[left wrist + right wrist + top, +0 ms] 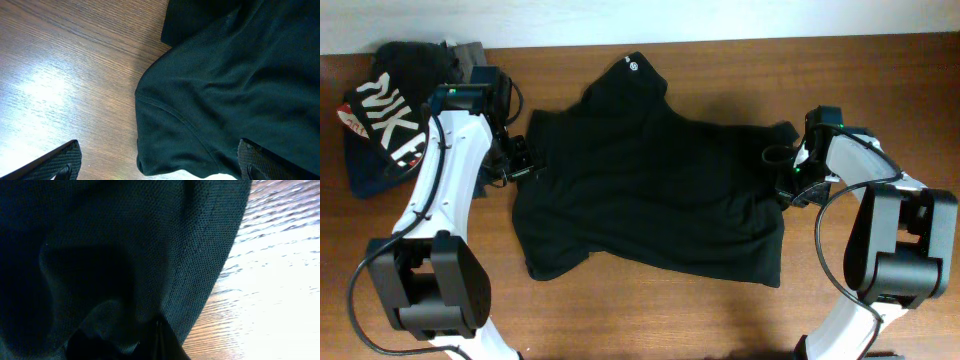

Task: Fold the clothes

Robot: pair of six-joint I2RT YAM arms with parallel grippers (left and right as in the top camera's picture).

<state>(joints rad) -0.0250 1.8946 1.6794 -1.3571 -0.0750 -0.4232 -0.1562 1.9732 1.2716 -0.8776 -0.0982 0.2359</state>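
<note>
The clothes [650, 170], a plain black T-shirt, lie spread and rumpled across the middle of the table, with a small white round mark [629, 64] at the collar on the far side. My left gripper [525, 160] hangs at the shirt's left edge. In the left wrist view it [160, 167] is open wide, one finger [62, 160] over bare wood and the other [255, 160] over cloth, with a rounded fold of the shirt [210, 100] between them. My right gripper [785, 178] is at the shirt's right edge, shut [160, 340] on a pinch of the stitched hem [200, 275].
A dark garment with big white NIKE lettering [385, 120] lies bunched at the far left, with a grey folded garment [470, 52] behind it. Bare wooden table [650, 320] shows in front of the shirt and to the right of the hem [280, 280].
</note>
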